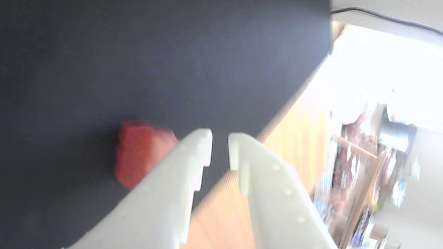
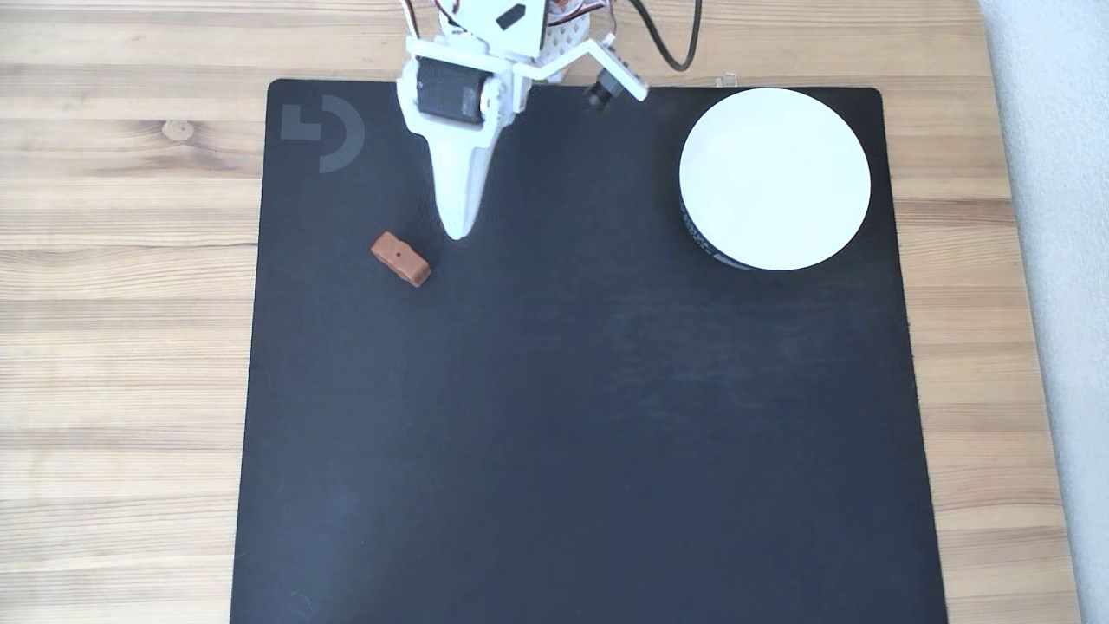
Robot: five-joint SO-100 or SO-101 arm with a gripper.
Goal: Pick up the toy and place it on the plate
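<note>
Jaws stand a narrow gap apart with nothing between them; in the wrist view the gripper (image 1: 220, 138) shows two white fingers (image 1: 180, 173) whose tips frame a slit of dark mat (image 1: 173, 52). Just left of the left finger in that view lies the toy (image 1: 138, 152), a blurred red-brown block partly hidden behind the finger. From the fixed view the gripper (image 2: 457, 232) points down the picture, its tip over the mat (image 2: 572, 416) and just right of the toy (image 2: 401, 258), apart from it. Here the toy lies tilted on the mat's upper left part, a small dark dot on its top. White arm parts and a dark servo (image 2: 449, 91) sit at the mat's top edge. Well to the right, in the mat's upper right corner, sits the plate (image 2: 775, 178), white, with a dark band showing along its lower left side. Beneath the mat is a wooden table (image 2: 121, 260).
</note>
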